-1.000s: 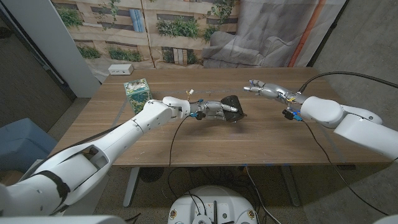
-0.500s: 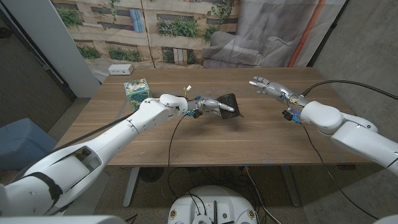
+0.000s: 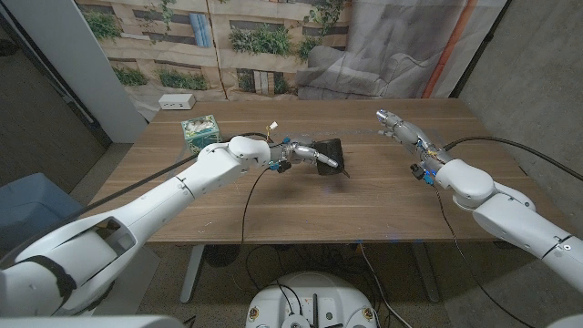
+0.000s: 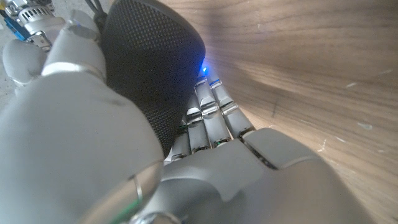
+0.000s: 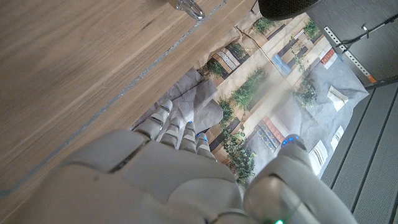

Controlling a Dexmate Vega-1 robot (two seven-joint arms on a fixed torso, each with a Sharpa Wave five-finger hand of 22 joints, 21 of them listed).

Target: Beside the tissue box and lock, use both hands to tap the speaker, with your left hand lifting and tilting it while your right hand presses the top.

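Right hand (image 3: 393, 122) moved farther back, fingers apart, holding nothing; left hand (image 3: 308, 155) grips the black speaker (image 3: 330, 151), near table (image 3: 383, 196) centre.

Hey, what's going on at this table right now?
A two-armed robot is working on a black speaker near the middle of a wooden table. Its left hand grips the speaker. Its right hand hangs open off to the side, apart from the speaker. A green tissue box sits at the far left.
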